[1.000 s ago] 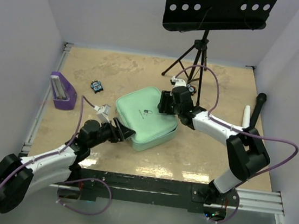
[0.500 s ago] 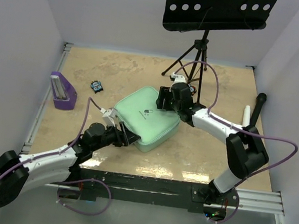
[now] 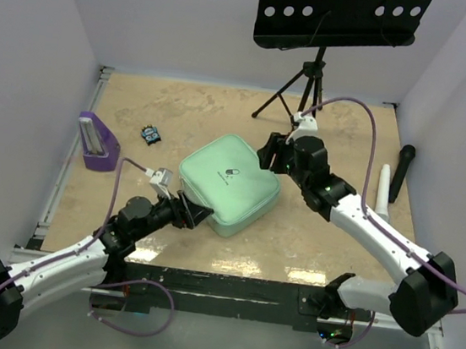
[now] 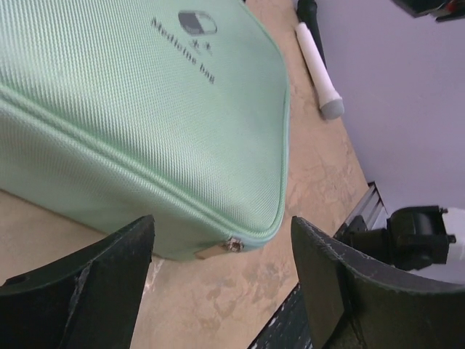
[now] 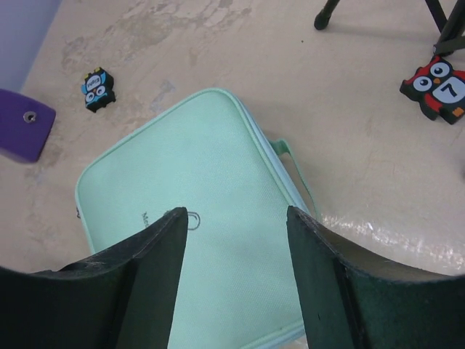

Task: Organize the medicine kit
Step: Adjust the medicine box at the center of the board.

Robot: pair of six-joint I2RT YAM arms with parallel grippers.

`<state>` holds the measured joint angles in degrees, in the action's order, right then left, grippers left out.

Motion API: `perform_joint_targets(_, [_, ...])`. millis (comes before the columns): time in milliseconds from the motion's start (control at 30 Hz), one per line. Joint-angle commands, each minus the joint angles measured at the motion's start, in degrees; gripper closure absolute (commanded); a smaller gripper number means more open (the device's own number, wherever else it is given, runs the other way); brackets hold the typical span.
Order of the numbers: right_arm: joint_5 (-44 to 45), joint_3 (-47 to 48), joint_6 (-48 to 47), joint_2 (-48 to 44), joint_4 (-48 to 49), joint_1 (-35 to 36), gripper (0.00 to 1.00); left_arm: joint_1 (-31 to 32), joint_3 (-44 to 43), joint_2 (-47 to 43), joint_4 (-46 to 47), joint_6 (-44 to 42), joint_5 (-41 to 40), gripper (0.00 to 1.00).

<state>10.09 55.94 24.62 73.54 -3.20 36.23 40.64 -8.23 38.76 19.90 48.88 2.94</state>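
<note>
The mint-green medicine kit point(image 3: 228, 182) lies closed in the middle of the table, its pill logo facing up. It also shows in the left wrist view point(image 4: 131, 102) and the right wrist view point(image 5: 203, 211). My left gripper point(image 3: 196, 214) is open and empty, low at the kit's near-left corner; its metal zipper pull point(image 4: 231, 245) shows between the jaws, untouched. My right gripper point(image 3: 271, 155) is open and empty, raised above the kit's far-right edge.
A purple stand point(image 3: 96, 142) stands at the left. A small owl tile point(image 3: 150, 135) lies behind the kit; a red owl tile point(image 5: 439, 87) lies near the music stand tripod point(image 3: 305, 90). A white microphone point(image 3: 382, 189) and black microphone point(image 3: 401, 171) lie at right.
My right gripper has lifted off the kit's lid and drawn back to the right. My left gripper has risen slightly at the kit's near corner. The kit stays closed.
</note>
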Motion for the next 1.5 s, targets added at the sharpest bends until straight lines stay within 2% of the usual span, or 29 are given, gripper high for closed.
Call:
perform_joint_targets(0, [-1.9,-4.6,0.2,-5.1,0.6,0.2,0.4,0.0,6.4,0.9,15.7,0.9,7.0,0.21])
perform_joint_targets(67, [-0.6,-5.6,1.9,-6.0,-0.6,0.3,0.41,0.0,7.9,0.5,19.1,1.5,7.8,0.21])
perform_joint_targets(167, [2.5,-9.0,5.1,-8.9,-1.5,0.3,0.41,0.0,7.9,-5.0,15.9,1.7,2.8,0.21])
perform_joint_targets(267, [4.2,-11.9,9.6,-10.8,-3.3,0.2,0.4,-0.1,3.9,-11.8,6.8,-0.1,-6.6,0.17])
perform_joint_targets(333, [4.3,-13.7,12.3,-11.0,-4.6,0.3,0.37,-0.6,-0.8,-13.3,-0.6,-1.9,-13.4,0.15])
perform_joint_targets(433, [2.4,-16.7,15.3,-10.2,-4.0,0.3,0.33,-1.3,-9.2,-9.3,-10.5,-4.3,-22.4,0.09])
perform_joint_targets(533, [0.6,-18.1,16.6,-8.7,-3.3,0.2,0.32,-2.6,-17.6,-0.2,-22.1,-4.9,-32.2,0.08])
perform_joint_targets(633, [-1.2,-19.5,17.4,-7.6,-0.6,0.3,0.34,-5.9,-20.9,4.4,-23.0,-6.1,-35.7,0.08])
perform_joint_targets(700, [-2.8,-19.3,17.4,-6.7,0.4,0.2,0.35,-10.6,-20.5,5.7,-18.4,-7.0,-31.4,0.08])
perform_joint_targets(800, [-3.4,-18.8,17.2,-5.8,1.4,0.3,0.35,-17.9,-18.4,9.4,-11.7,-7.3,-19.3,0.09])
perform_joint_targets(933, [-3.7,-18.2,16.7,-4.3,2.1,0.2,0.34,-19.3,-20.8,18.3,-9.3,-8.5,-8.6,0.08])
perform_joint_targets(1100, [-4.5,-18.3,16.1,-1.2,2.9,0.1,0.34,-19.4,-18.3,20.6,-4.1,-7.1,-7.3,0.07])
perform_joint_targets(1233, [-4.3,-18.2,15.1,-0.4,5.4,-0.2,0.34,-19.3,-18.2,22.7,-2.8,-7.2,-3.6,0.11])
perform_joint_targets(1333, [-3.8,-17.1,13.7,-0.2,6.0,-0.2,0.34,-19.3,-15.8,21.6,-0.5,-5.6,-1.4,0.14])
perform_joint_targets(1467, [-2.7,-14.2,11.3,1.8,5.6,-0.2,0.34,-19.3,-12.8,18.2,-0.6,-4.5,-2.5,0.14])
